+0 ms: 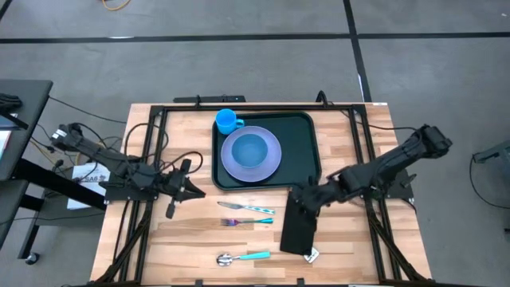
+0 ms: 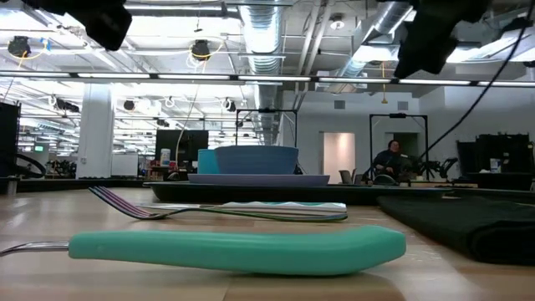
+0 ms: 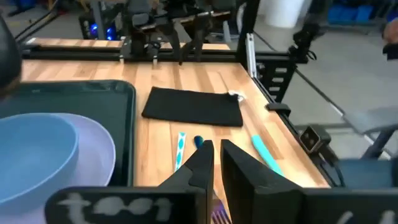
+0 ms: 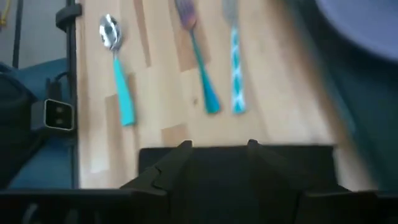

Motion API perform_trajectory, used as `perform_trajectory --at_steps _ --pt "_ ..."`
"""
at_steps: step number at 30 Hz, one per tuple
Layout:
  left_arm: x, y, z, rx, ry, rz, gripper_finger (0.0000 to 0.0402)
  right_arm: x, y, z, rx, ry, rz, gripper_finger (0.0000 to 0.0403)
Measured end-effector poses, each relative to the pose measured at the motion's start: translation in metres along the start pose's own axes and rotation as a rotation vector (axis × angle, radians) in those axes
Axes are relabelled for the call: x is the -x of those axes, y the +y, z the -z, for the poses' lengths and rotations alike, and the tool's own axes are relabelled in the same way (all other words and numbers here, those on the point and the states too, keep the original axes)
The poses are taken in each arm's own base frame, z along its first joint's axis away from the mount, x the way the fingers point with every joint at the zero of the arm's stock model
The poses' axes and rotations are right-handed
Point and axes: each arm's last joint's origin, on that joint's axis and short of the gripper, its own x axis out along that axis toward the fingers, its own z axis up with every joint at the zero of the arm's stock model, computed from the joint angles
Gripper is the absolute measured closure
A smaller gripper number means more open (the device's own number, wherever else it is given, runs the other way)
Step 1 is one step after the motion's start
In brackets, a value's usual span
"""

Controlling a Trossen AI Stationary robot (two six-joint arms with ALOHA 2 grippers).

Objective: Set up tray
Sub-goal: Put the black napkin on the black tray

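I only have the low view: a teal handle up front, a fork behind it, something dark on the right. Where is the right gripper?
Observer: From above, the right gripper is over the napkin's end nearest the tray. The napkin is your dark thing.
Operator: Are its fingers open?
Observer: Yes. Its wrist view shows the fingers apart, above the napkin's edge.
Operator: And the left arm?
Observer: The left gripper is over bare wood left of the tray, beside the knife, holding nothing.
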Motion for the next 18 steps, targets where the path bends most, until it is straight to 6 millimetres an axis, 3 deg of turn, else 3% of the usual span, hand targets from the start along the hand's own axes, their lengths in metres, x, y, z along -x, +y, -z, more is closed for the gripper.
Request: perform_trajectory --at_steps 10,18 --pt "0.002 -0.011 0.001 -0.18 -0.001 0.097 0.0387 -0.042 0.056 0.01 -0.24 0.249 -0.023 0.0302" --pt "0.005 -0.021 0.002 -0.16 0.003 0.24 0.0387 -0.073 0.078 0.029 -0.387 0.335 -0.057 0.0293"
